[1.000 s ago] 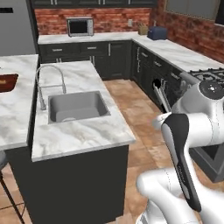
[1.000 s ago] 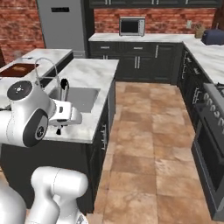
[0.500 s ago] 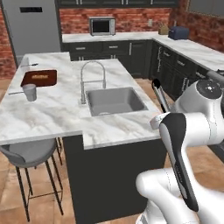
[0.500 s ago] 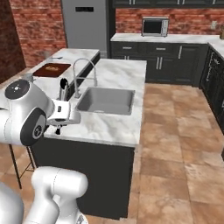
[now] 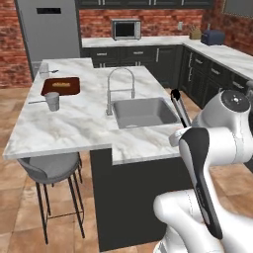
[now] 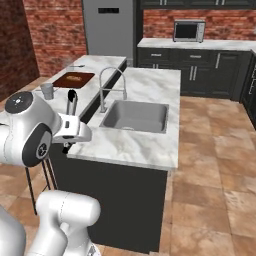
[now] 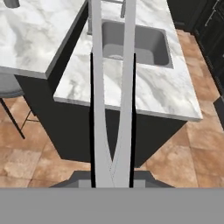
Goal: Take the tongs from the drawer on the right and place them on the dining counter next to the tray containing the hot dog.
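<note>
Base has driven on, so both views now face the dining counter [image 5: 84,123] squarely. Gripper [image 7: 112,173] clenched on the tongs [image 7: 111,87], tips cut off by the hand view's edge. Tray [image 5: 60,85] with hot dog [image 5: 61,84] at far left corner, hot dog blurry.

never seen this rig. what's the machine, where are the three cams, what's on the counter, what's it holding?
It is a white robot arm on a driving base in a rendered kitchen. Two cameras ride behind it, left and right; the third sits on the hand, looking along the gripper. Its fingers are shut on the tongs, held upright off the counter's near edge. On the marble dining counter lie a red-brown tray with the hot dog and a glass cup; in the lower counter beside it is a steel sink with its tap.
</note>
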